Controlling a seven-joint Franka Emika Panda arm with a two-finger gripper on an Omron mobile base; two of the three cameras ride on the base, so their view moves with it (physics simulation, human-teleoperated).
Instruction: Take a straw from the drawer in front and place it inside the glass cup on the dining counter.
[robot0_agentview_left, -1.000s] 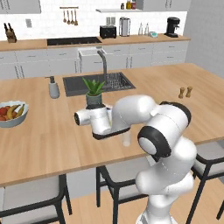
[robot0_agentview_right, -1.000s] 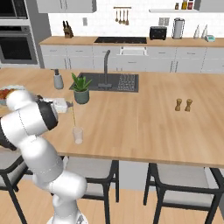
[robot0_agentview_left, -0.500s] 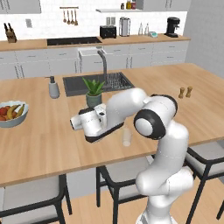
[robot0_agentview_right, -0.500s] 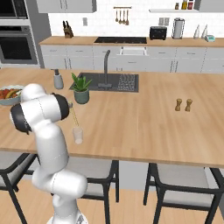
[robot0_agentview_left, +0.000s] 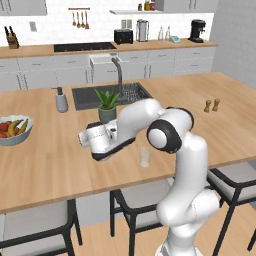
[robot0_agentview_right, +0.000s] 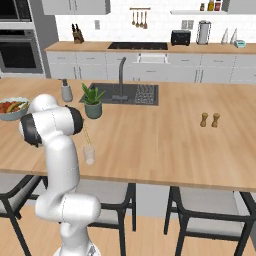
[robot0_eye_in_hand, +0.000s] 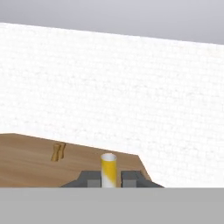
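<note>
In the left base view, we saw the glass cup (robot0_agentview_left: 144, 156) upright on the dining counter (robot0_agentview_left: 45, 165), just beside the arm. From the right base view, the straw (robot0_agentview_right: 86, 134) stood tilted above the cup. In the hand view, our gripper (robot0_eye_in_hand: 108, 178) had its jaws clamped on the straw.

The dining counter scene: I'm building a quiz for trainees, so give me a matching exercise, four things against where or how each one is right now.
Things:
1. straw
2. glass cup
3. fruit bowl
4. potted plant

States or places:
A. beside the dark sink
B. clamped between the shut jaws of the gripper
C. empty, near the front edge of the dining counter
D. at the counter's far left end

Pairs: 1-B, 2-C, 3-D, 4-A
</note>
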